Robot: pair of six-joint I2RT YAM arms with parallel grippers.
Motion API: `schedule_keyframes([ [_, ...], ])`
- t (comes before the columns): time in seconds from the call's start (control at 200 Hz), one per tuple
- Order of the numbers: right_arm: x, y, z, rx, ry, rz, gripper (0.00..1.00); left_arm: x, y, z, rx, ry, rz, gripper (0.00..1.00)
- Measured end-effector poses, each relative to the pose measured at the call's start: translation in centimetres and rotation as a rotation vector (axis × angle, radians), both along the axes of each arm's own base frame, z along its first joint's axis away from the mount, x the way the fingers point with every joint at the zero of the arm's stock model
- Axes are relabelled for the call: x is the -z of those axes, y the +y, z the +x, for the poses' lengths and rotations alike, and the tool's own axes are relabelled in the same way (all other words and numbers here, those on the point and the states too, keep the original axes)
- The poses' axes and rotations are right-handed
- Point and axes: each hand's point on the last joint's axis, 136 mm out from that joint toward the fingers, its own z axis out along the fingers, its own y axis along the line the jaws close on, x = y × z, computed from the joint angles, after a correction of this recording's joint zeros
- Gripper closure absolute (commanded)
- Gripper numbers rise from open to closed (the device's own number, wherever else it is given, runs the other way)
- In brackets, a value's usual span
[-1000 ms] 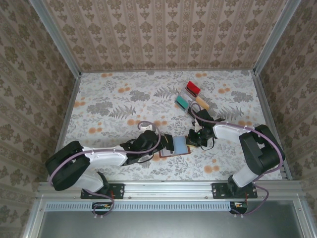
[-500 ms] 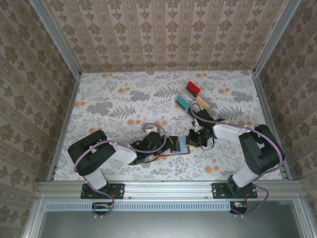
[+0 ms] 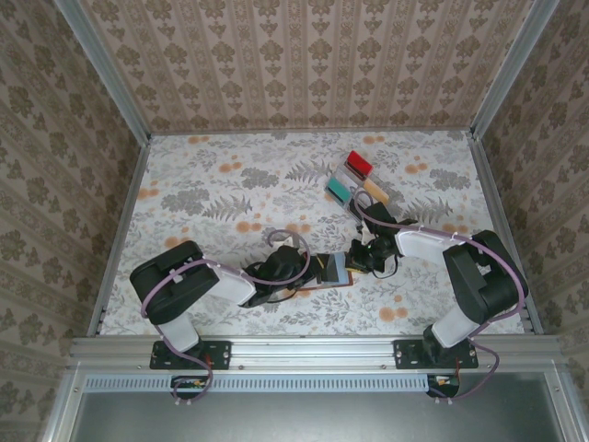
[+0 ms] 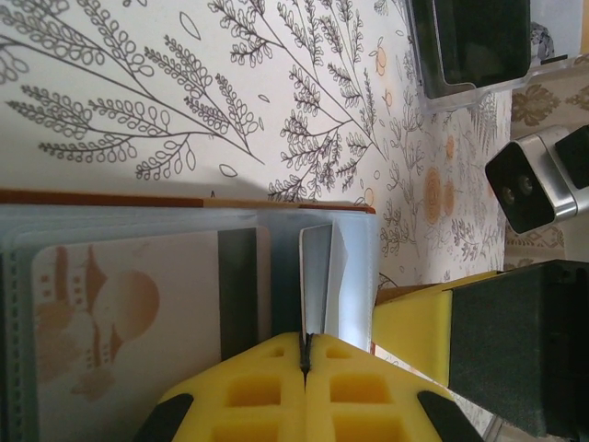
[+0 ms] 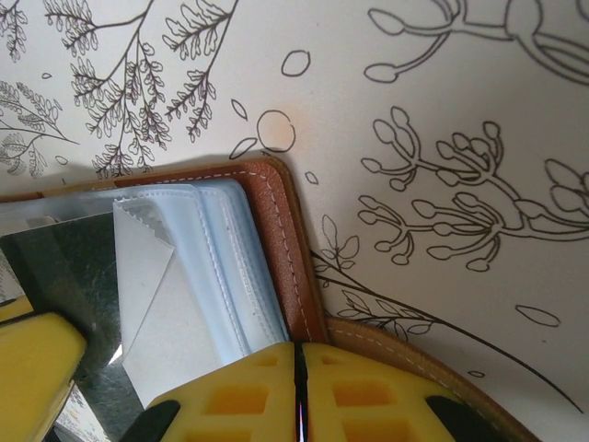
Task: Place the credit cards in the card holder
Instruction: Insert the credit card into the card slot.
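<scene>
A floral-printed surface (image 3: 212,189) sits inside walls of patterned wallpaper (image 3: 304,64). Lying open on it between the two arms is the small brown leather-like folding card holder (image 5: 287,249), its clear plastic sleeves (image 5: 230,267) facing up.

The left claw (image 4: 306,345) reaches in from the holder's left side. Its yellow fingers are pressed together on a thin grey plastic credit card (image 4: 314,276), which they pinch by its near end. We see that card almost edge-on, with its far end over the holder at the mouth of a sleeve. We cannot tell whether it has entered the pocket or only rests against the lip. Gripping it by the tail end leaves most of its length free to slide in, which we judge to be the reason for that grip.

The right claw (image 5: 298,354) meets the holder at its right edge. It is closed down on the stitched brown border beside the sleeves, with no gap showing between its fingers. We take this as an anchor, so that the light holder does not skate away as the card is pushed in.

Left of the grey card a pale card with an orange picture (image 4: 120,304) lies flat behind clear plastic, so that one looks stowed. A clear plastic rack of coloured pieces (image 3: 355,180) stands well beyond the holder's far side, apart from the work.

Our guess at the next move is a shallow, level push. If the angle is too steep, the card's corner may catch the sleeve lip and buckle it.
</scene>
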Motion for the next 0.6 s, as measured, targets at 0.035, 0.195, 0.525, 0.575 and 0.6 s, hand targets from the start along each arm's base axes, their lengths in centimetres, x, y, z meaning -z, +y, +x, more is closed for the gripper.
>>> schedule_keyframes([
  [0.035, 0.0, 0.0, 0.0, 0.000, 0.000, 0.000, 0.90, 0.0, 0.0, 0.0, 0.001, 0.001, 0.000, 1.00],
  [0.195, 0.0, 0.0, 0.0, 0.000, 0.001, 0.000, 0.90, 0.0, 0.2, -0.4, 0.007, 0.006, 0.000, 0.99],
  [0.525, 0.0, 0.1, 0.0, 0.002, 0.005, 0.003, 0.90, -0.5, -1.2, -0.1, 0.018, 0.008, 0.002, 0.89],
  [0.575, 0.0, 0.1, 0.0, 0.002, 0.005, 0.003, 0.90, -0.1, -1.3, -0.2, 0.018, 0.014, 0.008, 0.88],
  [0.6, 0.0, 0.1, 0.0, 0.002, 0.005, 0.003, 0.90, 0.1, -1.3, -0.2, 0.018, 0.018, 0.008, 0.88],
])
